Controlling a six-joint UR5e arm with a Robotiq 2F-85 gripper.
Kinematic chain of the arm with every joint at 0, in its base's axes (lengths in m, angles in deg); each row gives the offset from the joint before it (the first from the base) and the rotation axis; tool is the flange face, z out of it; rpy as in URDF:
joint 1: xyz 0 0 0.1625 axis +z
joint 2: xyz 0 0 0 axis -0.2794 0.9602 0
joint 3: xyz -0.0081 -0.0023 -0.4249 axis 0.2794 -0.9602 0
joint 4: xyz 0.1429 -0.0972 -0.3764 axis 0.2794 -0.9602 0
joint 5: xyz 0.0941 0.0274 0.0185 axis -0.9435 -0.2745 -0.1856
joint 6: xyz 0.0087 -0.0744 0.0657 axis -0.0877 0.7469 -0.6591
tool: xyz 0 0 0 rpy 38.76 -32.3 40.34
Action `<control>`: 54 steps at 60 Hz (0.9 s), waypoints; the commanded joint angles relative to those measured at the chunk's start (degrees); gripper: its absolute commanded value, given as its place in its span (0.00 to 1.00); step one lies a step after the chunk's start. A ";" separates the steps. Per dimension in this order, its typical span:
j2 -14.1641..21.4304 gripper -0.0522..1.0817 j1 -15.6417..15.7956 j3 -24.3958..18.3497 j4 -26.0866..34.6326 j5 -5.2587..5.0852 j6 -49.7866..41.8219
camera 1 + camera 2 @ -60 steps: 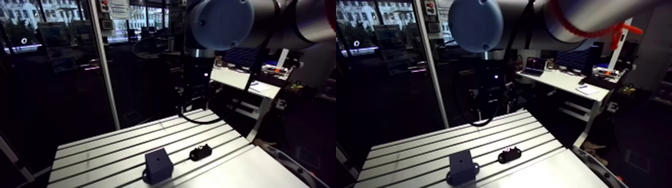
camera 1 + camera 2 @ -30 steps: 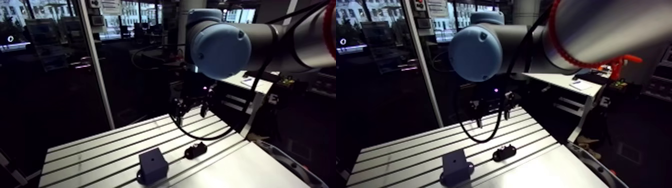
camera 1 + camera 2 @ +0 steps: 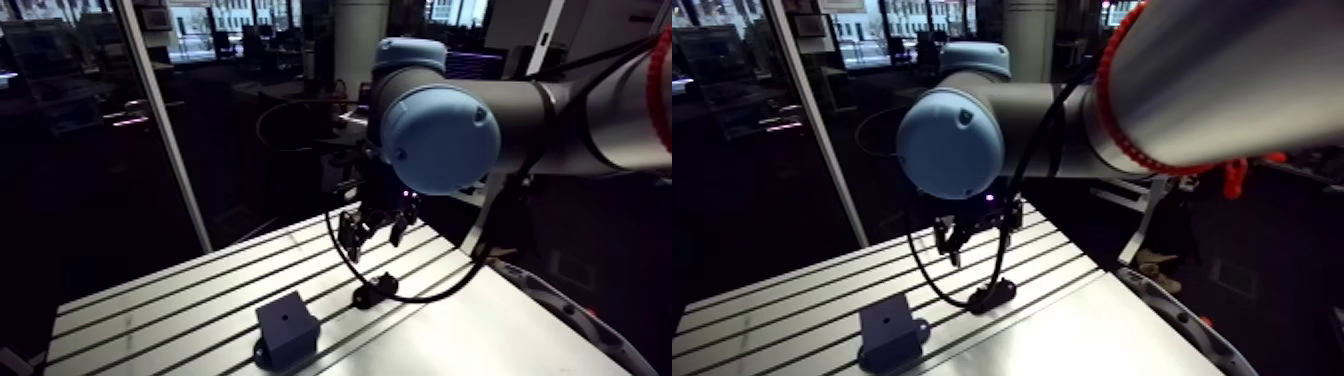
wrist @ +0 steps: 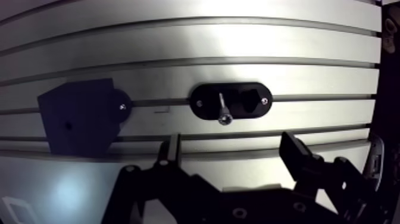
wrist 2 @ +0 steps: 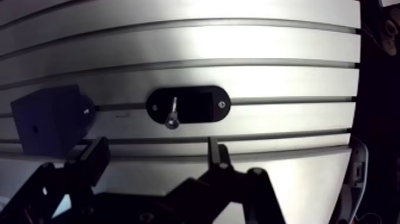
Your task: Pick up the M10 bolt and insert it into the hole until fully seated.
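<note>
A small silver bolt (image 4: pixel 222 110) stands upright in a black oval holder (image 4: pixel 231 100) screwed to the slotted table (image 4: pixel 178 42). Beside it stands a dark block (image 4: pixel 77 117) with a small hole (image 4: pixel 68 126) in its face. In the wrist view my gripper (image 4: pixel 232 154) hangs above the table just short of the holder, open and empty, its fingers (image 4: pixel 172 149) spread wide. The arm view shows the gripper (image 3: pixel 372 228) above the holder (image 3: pixel 374 291), with the block (image 3: pixel 286 328) nearer the table's front.
The table's far edge drops off beyond the holder (image 3: pixel 470 270). A smooth plate (image 3: pixel 480 340) adjoins the slotted surface at the front right. A glass partition with a pale post (image 3: pixel 165 130) stands behind the table.
The arm has swung down and forward, bringing the gripper lower, over the holder. The arm camera has shifted with it. Block, holder and bolt have not moved.
</note>
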 commanded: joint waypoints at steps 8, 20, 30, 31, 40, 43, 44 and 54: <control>-1.34 0.41 -1.82 0.86 -0.73 -2.56 0.42; -1.26 0.47 -1.65 1.64 -3.97 -2.38 0.51; -1.26 0.49 -1.65 2.32 -4.40 -2.29 0.51; -1.33 0.49 -1.65 2.50 -4.42 -2.29 0.51; -1.74 0.50 -1.56 2.95 -4.50 -2.21 0.51; -1.87 0.51 -1.48 3.37 -4.67 -2.20 0.59; -1.87 0.51 -1.48 3.37 -4.67 -2.20 0.59; -1.95 0.51 -1.38 3.93 -5.80 -2.03 0.76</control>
